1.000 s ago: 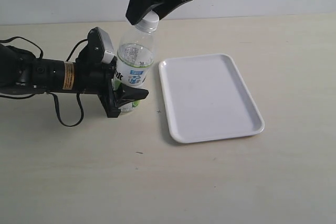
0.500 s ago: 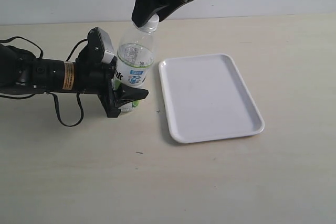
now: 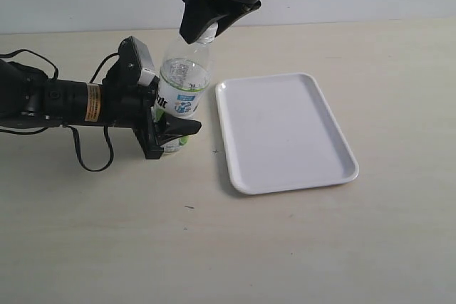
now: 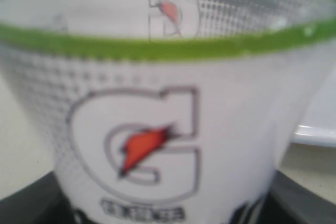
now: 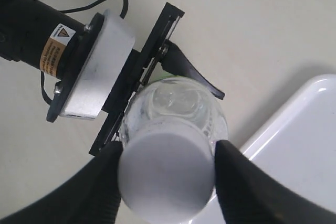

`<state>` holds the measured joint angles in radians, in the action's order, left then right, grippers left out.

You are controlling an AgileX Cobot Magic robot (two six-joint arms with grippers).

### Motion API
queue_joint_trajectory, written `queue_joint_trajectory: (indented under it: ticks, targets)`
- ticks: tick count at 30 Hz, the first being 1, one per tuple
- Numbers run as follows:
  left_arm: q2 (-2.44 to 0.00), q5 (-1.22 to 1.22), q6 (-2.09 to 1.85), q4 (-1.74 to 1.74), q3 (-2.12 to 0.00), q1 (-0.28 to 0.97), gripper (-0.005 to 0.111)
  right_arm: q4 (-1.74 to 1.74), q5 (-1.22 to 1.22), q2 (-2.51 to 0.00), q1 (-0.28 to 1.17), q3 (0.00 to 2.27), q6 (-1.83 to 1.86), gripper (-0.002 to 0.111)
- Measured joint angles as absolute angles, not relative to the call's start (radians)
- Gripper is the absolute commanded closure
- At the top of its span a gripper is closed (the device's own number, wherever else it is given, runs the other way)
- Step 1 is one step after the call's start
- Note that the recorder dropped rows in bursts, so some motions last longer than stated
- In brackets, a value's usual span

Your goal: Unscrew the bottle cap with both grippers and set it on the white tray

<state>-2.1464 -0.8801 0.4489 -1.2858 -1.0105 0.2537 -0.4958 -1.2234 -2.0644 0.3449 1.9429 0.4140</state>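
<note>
The pale table (image 3: 299, 247) is bare apart from the working things. The white tray (image 3: 285, 133) lies flat just to the right of the bottle, with nothing on it and nothing between the two. From the left, the left gripper (image 3: 171, 132) reaches in slanting downward. It is clamped round the lower, labelled part of the bottle (image 3: 184, 80), which is tilted, with its long axis leaning to the right at the top. The right gripper (image 3: 203, 28) hangs at a slant over the neck, pointing down along that axis. In its wrist view a finger sits against each side of the bottle cap (image 5: 167, 169). They look closed on it, though I can't judge how firmly. I'd say twisting about the bottle's tilted axis comes next, then a short carry rightward to the tray.
</note>
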Motion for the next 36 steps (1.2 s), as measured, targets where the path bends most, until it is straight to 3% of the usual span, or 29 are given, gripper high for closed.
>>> queue_joint_trajectory:
  ticks: [10, 25, 32, 36]
  targets:
    - [-2.146, -0.880, 0.449, -1.286, -1.010, 0.254, 0.107, -0.492, -1.207, -2.064, 0.345, 1.943, 0.414, 0.044]
    - [-2.146, -0.880, 0.449, -1.286, -1.010, 0.254, 0.107, -0.480, -1.205, -2.064, 0.345, 1.963, 0.412, 0.046]
    - [-2.146, -0.880, 0.449, -1.286, -1.010, 0.254, 0.107, -0.480, -1.207, -2.064, 0.345, 1.965, 0.412, 0.057]
    - [-2.146, -0.880, 0.451, -1.286, -1.010, 0.254, 0.107, -0.480, -1.210, -2.064, 0.345, 1.965, 0.412, 0.079]
